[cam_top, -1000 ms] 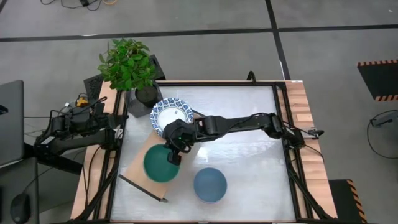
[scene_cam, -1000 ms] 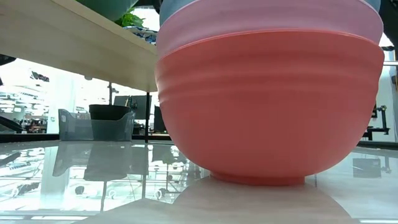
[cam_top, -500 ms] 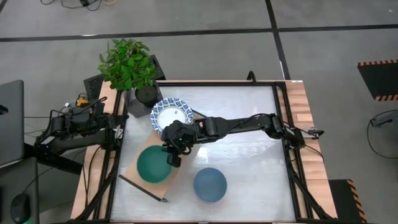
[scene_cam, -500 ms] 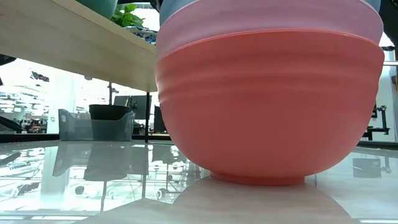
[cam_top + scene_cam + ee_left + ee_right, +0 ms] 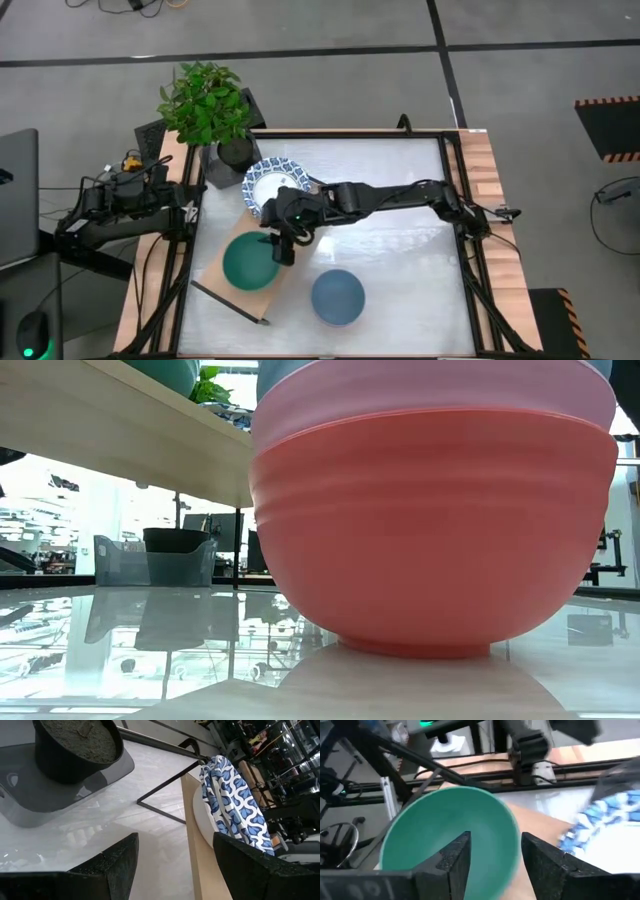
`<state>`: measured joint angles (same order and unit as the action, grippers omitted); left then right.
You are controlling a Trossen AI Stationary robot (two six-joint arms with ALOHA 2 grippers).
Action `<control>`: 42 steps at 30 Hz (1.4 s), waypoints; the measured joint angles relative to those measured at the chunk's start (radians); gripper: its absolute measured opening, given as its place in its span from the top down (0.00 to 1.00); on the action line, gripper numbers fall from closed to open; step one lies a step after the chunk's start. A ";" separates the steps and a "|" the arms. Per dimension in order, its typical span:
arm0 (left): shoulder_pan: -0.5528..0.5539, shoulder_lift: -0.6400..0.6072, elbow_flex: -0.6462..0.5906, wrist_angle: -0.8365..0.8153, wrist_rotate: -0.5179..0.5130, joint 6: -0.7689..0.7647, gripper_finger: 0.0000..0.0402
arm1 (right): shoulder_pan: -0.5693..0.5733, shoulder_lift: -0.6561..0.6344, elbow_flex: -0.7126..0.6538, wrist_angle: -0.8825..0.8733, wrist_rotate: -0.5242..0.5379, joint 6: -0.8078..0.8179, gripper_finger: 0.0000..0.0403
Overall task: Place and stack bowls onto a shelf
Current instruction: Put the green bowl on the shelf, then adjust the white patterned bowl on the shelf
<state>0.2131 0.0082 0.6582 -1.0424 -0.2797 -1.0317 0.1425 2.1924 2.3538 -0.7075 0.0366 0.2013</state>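
A green bowl [image 5: 247, 262] sits upright on the light-wood shelf [image 5: 222, 275], near its near end. A blue-and-white patterned bowl [image 5: 274, 184] stands on the shelf's far end. A blue bowl [image 5: 337, 296] tops a stack on the table, with a pink bowl [image 5: 430, 400] and a red bowl [image 5: 430, 530] under it. My right gripper [image 5: 492, 857] is open at the green bowl's right rim [image 5: 512, 827]. One finger stands over the bowl's inside and one outside it. My left gripper [image 5: 175, 865] waits open at the table's left edge.
A potted plant [image 5: 207, 105] in a black pot [image 5: 75, 745] stands on a grey tray at the far left corner, close to the patterned bowl. Black frame bars [image 5: 470, 250] run along the table's sides. Bare table top [image 5: 400, 270] lies to the right of the stack.
My right gripper has opened beside the green bowl and stayed near its right rim. The green bowl has shifted a little toward the table's left on the shelf and now rests there by itself.
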 joint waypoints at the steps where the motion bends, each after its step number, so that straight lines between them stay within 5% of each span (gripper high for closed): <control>1: 0.000 0.000 0.000 0.000 0.000 0.000 0.40 | -0.003 -0.010 -0.001 -0.009 0.029 0.006 0.51; 8: 0.000 0.000 0.000 0.000 0.001 0.000 0.40 | -0.059 -0.050 0.001 -0.076 0.324 0.034 0.63; 23: 0.000 0.000 0.000 -0.001 -0.017 0.026 0.40 | -0.124 -0.024 -0.040 -0.260 0.247 0.095 0.94; 42: 0.000 0.000 0.000 -0.001 -0.026 0.026 0.40 | -0.124 -0.025 -0.039 -0.388 0.248 0.131 0.95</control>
<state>0.2131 0.0086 0.6582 -1.0431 -0.3059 -1.0054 0.0189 2.1670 2.3146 -1.0959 0.2848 0.3318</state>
